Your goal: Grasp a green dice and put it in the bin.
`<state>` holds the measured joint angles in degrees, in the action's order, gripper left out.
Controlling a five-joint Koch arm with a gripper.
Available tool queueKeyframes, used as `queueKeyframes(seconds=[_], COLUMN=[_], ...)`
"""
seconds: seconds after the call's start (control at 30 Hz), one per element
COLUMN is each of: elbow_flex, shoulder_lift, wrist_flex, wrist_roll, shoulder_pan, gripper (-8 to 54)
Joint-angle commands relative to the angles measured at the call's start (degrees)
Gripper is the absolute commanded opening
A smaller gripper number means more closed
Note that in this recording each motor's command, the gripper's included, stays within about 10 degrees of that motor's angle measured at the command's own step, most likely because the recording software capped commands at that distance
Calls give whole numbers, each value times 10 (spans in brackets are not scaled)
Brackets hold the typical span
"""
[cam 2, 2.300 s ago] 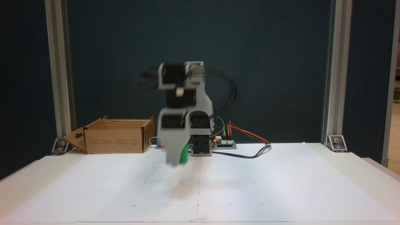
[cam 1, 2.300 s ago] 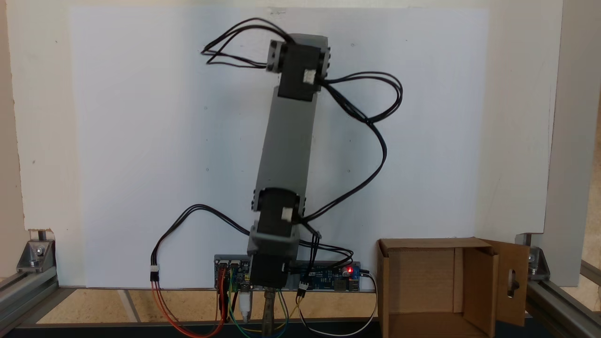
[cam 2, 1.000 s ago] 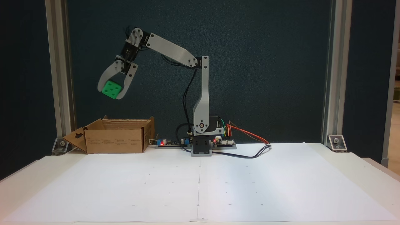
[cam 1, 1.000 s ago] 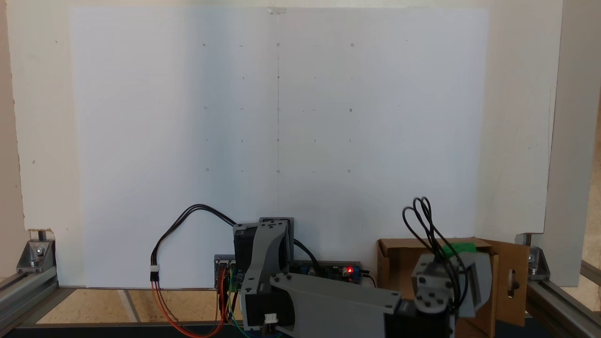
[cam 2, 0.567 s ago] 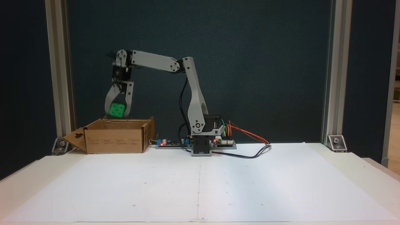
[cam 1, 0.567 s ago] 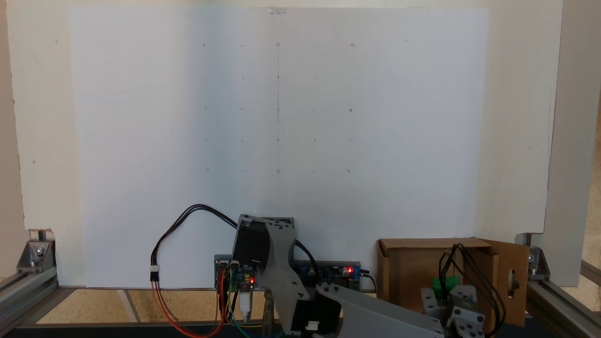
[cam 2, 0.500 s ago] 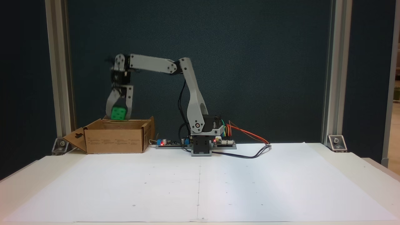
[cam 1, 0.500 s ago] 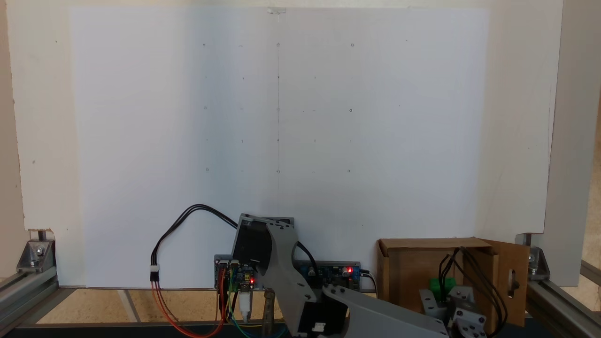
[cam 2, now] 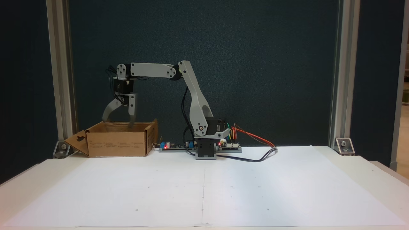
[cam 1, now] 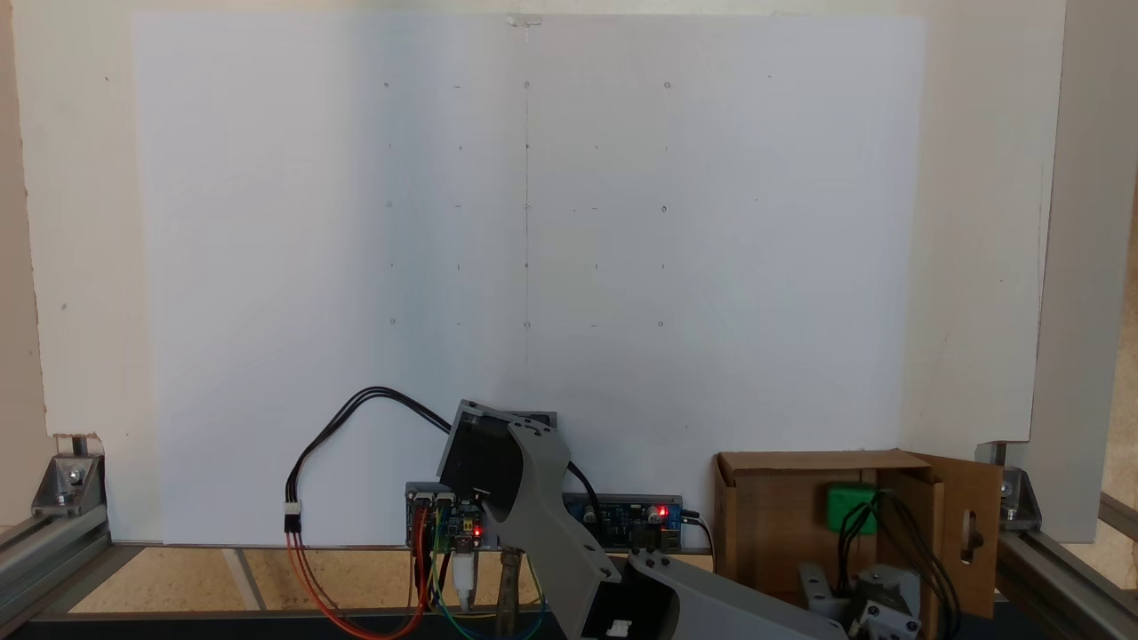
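The green dice [cam 1: 851,508] lies inside the bin [cam 1: 763,524], near its back wall, apart from the gripper. In the other fixed view the brown cardboard bin [cam 2: 118,143] stands at the left of the table and its walls hide the dice. My gripper [cam 2: 117,122] hangs just over the bin's open top with its jaws partly open and nothing between them; one fingertip [cam 2: 131,124] dips just below the rim. In a fixed view my wrist [cam 1: 876,604] and its black cables sit over the bin's front part.
The bin's outer flap with the slot cutout [cam 1: 971,533] sticks out sideways. Circuit boards and coloured wires [cam 2: 230,143] lie beside the arm's base [cam 2: 206,150]. White paper [cam 2: 204,191] covers the table. Aluminium frame posts [cam 2: 60,80] stand at the back corners.
My gripper came down over the bin, opened its jaws and let go of the green dice, which dropped into the bin.
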<state>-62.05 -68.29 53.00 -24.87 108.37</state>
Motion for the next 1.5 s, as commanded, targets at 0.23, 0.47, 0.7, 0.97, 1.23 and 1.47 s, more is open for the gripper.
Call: queueKeyframes(seconds=[0.23, 0.47, 0.7, 0.97, 1.23, 1.47], elbow_flex=[15, 8, -182, -489, -708, -849], shoulder_lift=[-223, -309, -400, -533, -667, -676], wrist_flex=[-64, -80, -203, -415, -620, -796], wrist_roll=[253, 291, 296, 296, 292, 290], shoulder_pan=[-196, -483, -772, -1082, -1061, -1047], gripper=[440, 441, 442, 440, 444, 439])
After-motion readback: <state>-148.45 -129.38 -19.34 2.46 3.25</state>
